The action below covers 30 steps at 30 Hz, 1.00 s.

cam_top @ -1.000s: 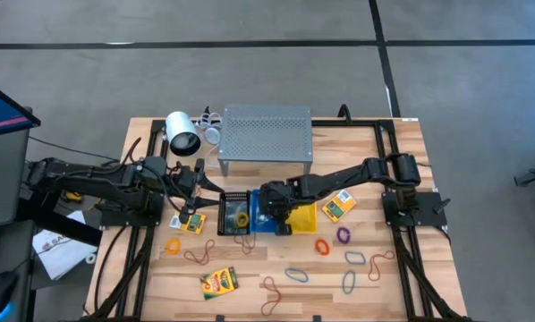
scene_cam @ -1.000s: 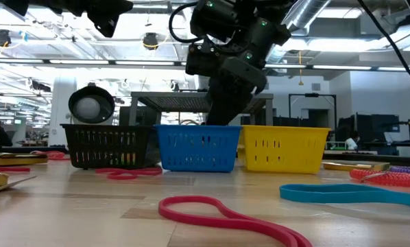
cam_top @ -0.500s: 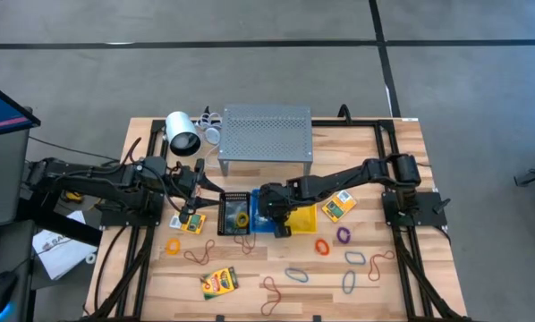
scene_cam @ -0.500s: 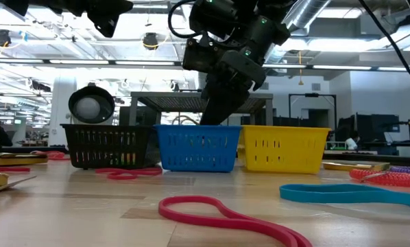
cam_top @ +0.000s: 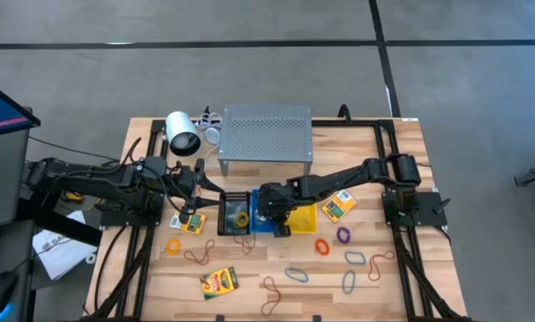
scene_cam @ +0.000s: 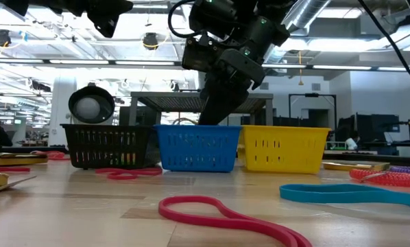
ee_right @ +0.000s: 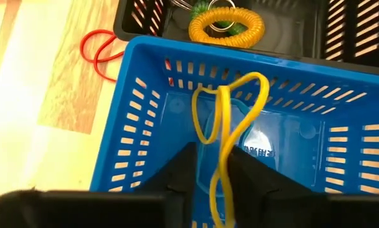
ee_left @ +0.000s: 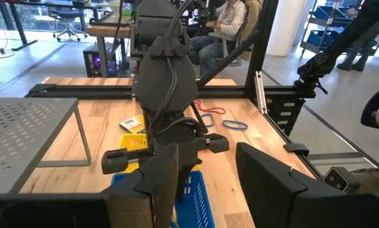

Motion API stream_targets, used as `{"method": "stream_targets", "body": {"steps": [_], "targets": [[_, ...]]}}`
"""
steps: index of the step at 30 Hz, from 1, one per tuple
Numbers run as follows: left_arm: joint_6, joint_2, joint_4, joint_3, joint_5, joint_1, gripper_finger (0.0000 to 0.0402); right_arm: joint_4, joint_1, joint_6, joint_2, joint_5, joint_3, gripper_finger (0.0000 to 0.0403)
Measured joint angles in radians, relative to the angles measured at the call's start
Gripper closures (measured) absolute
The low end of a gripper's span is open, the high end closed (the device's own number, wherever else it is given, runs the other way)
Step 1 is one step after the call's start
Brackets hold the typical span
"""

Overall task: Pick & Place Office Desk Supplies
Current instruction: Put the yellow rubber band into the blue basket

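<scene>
Wooden tabletop (cam_top: 402,179): the right gripper (ee_right: 210,166) hangs over the blue slotted plastic basket (ee_right: 145,120), fingers narrowly parted, a thin yellow rubber-band loop (ee_right: 227,126) draped between them, dangling inside.

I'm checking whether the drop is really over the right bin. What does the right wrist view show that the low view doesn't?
Only the right wrist view looks inside the blue basket: a yellow rubber band hangs at the right gripper over the basket's floor, and a yellow coil lies in the black basket.

Only the low view shows the yellow basket.

Both show the blue basket beside the black one.
</scene>
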Motion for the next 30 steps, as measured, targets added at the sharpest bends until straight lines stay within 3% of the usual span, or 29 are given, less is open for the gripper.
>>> {"method": "stream_targets", "body": {"steps": [13, 17, 30], "targets": [[0.0, 0.0, 0.0, 0.0, 0.0, 0.0, 0.0248, -0.004, -0.029, 0.034, 0.0, 0.0, 0.0, 0.015], [0.0, 0.0, 0.0, 0.0, 0.0, 0.0, 0.0248, -0.003, -0.034, 0.034, -0.001, 0.006, 0.0, 0.0138], [0.0, 0.0, -0.001, 0.0, 0.0, 0.0, 0.0248, -0.015, 0.033, -0.038, -0.002, 0.191, 0.0, 0.0138]]}}
